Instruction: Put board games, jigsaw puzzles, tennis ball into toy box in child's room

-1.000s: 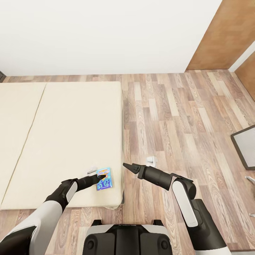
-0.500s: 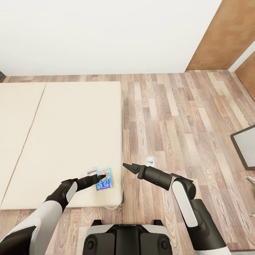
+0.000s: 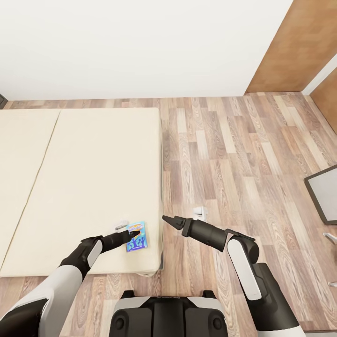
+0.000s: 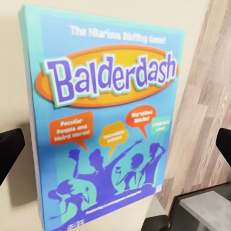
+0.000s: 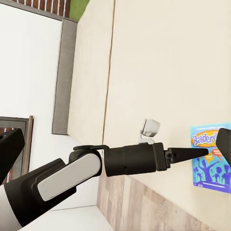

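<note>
The left gripper [image 3: 135, 232] is covering part of the blue game [image 3: 138, 238], which is lying flat near the bed's [image 3: 93, 178] front right corner. Its fingers [image 4: 10, 147] are spread wide over the box. The right gripper [image 3: 166, 219] is reaching out over the floor [image 3: 234, 154] beside the bed, fingers spread wide open.
</note>
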Robot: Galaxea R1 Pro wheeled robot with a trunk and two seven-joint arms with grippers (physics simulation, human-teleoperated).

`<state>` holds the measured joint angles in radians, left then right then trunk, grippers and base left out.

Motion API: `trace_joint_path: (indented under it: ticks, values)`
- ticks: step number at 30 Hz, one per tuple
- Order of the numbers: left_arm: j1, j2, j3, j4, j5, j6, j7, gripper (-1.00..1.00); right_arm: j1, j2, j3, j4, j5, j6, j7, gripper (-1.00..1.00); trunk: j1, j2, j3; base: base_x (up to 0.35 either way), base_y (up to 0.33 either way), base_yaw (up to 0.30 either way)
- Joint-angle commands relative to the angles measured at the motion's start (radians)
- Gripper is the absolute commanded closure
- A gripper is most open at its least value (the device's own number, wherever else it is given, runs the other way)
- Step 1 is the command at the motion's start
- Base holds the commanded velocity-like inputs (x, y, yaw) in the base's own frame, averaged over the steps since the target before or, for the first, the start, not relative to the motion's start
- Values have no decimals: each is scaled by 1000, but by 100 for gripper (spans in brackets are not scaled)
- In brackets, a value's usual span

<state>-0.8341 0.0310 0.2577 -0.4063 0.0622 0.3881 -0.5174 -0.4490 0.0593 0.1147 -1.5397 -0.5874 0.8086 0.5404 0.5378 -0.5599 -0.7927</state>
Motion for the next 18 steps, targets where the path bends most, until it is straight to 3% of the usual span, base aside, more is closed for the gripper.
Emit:
trace_joint_path:
  ticks: [1, 18]
  values:
    - [0, 0, 5, -1, 7, 9, -3, -100, 0, 1, -1, 0, -2, 6, 1, -100, 0, -1, -1, 0, -16, 0]
    - [0, 1, 5, -2, 7, 9, -4, -100, 0, 1, -1, 0, -2, 6, 1, -100, 0, -1, -1, 0, -3, 0]
